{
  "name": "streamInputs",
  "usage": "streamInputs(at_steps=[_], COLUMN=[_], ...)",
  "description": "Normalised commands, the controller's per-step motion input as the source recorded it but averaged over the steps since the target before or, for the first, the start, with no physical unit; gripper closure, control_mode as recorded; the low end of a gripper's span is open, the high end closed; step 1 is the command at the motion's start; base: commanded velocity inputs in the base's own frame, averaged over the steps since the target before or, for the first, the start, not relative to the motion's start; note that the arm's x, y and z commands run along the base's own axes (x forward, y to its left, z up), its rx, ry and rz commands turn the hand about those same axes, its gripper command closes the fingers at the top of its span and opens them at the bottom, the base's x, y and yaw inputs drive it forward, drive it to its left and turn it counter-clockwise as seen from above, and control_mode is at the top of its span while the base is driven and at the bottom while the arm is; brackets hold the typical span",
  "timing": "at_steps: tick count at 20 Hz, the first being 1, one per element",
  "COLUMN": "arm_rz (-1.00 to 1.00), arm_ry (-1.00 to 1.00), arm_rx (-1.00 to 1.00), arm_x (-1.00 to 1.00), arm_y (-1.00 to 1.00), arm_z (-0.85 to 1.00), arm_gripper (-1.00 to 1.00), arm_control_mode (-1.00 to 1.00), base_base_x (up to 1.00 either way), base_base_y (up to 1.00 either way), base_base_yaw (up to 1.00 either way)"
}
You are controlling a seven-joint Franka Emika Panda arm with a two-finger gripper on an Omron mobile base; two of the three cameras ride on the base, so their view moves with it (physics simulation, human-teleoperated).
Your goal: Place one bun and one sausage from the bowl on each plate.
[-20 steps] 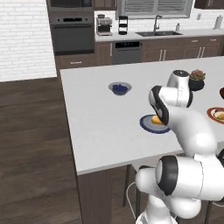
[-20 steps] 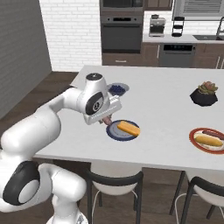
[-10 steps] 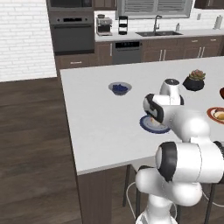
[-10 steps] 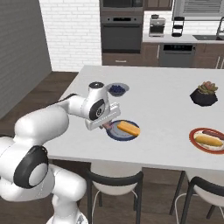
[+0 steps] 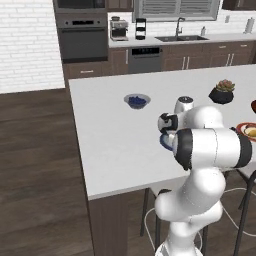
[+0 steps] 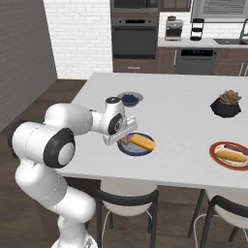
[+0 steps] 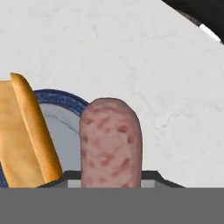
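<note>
No legible brand, label or writing appears in any view. Left base view: the white worktop point(image 5: 115, 135) carries a small grey bowl of blue berries point(image 5: 136, 101) toward 11 o'clock of the arm's wrist, a black plant pot point(image 5: 222, 93) at about 2 o'clock, and the red-rimmed plate point(image 5: 248, 131) at the 3 o'clock edge with something yellow on it; the arm's forearm covers most of the blue-rimmed plate point(image 5: 164, 142), of which a sliver of rim shows. Right base view: the fingers point(image 6: 125, 139) sit at the 9 o'clock edge of the blue-rimmed plate, which holds one bun point(image 6: 142, 142) lying across it; a sausage point(image 6: 125, 140) shows pinkish at the fingers, just beside the bun's near end. The red-rimmed plate at 3 o'clock of the scene holds a second bun point(image 6: 230, 155) and a second sausage point(image 6: 236, 147) side by side. The berry bowl lies at 12 o'clock of the hand, the plant pot well apart at 2 o'clock. Hand view: the sausage rises from the 6 o'clock edge between the two dark fingertips, which are closed against it; it points to 12 o'clock over the plate's rim. The bun lies at 9 o'clock on the plate, just beside the sausage, whether touching I cannot tell.
</note>
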Motion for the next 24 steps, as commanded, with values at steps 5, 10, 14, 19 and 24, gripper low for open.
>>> streamInputs(at_steps=[5,10,14,19,24], arm_rz=[-0.13,-0.11,-0.11,-0.09,-0.10], arm_ry=[0.05,0.03,0.01,-0.03,-0.16], arm_rx=[0.00,0.00,0.00,0.00,0.00], arm_x=[0.44,0.03,0.07,0.02,-0.26], arm_y=[-0.10,-0.04,0.00,0.00,0.07], arm_z=[-0.34,-0.47,-0.31,0.12,0.79], arm_gripper=[1.00,1.00,-1.00,-1.00,-1.00], arm_control_mode=[-1.00,-1.00,-1.00,-1.00,-1.00], base_base_x=[0.00,0.00,0.00,0.00,0.00], base_base_y=[0.00,0.00,0.00,0.00,0.00], base_base_yaw=[0.00,0.00,0.00,0.00,0.00])
